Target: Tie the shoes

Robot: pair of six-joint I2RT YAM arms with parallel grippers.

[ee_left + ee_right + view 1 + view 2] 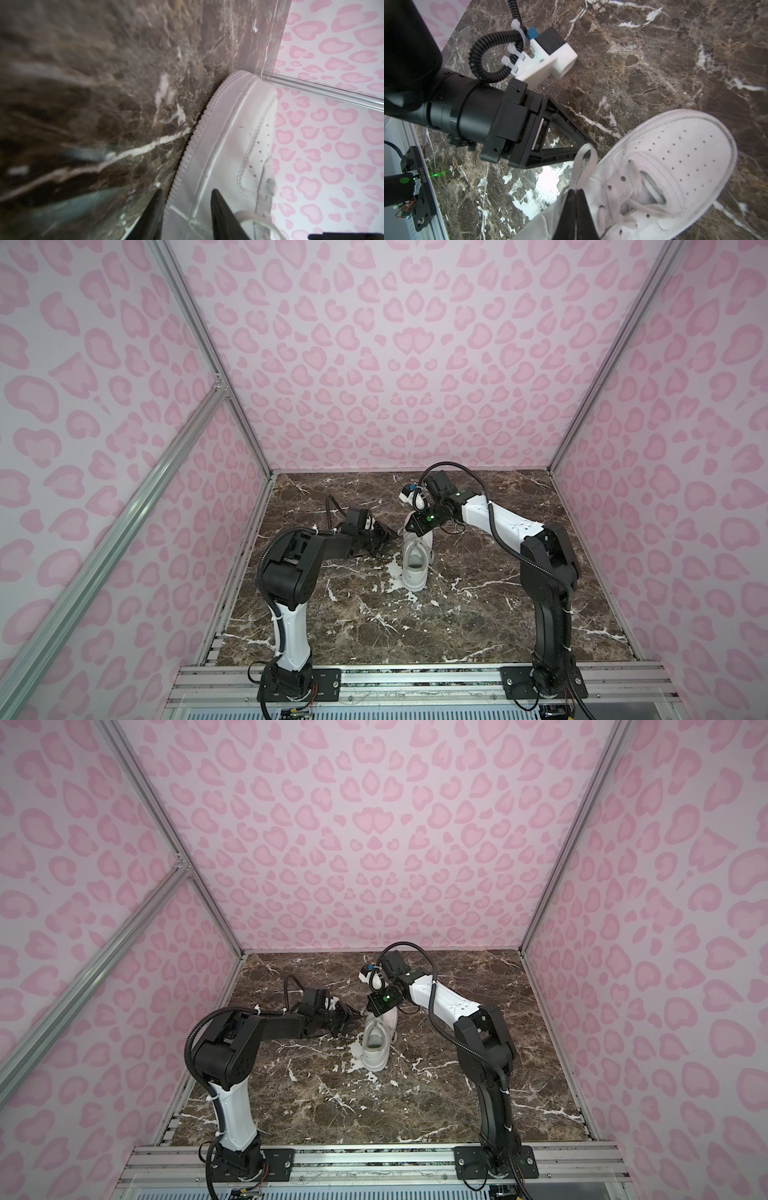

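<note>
Veined marble floor, free all round. White perforated shoe. My right pincer pinches its flat lace tight; my left pincer stands part-open beside ribbed sole.

Brown marble tabletop, veined white. A single white sneaker stands upright near its centre.

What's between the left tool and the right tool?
A white lace loop sticks out from the shut right tool. The right wrist view shows it.
</note>
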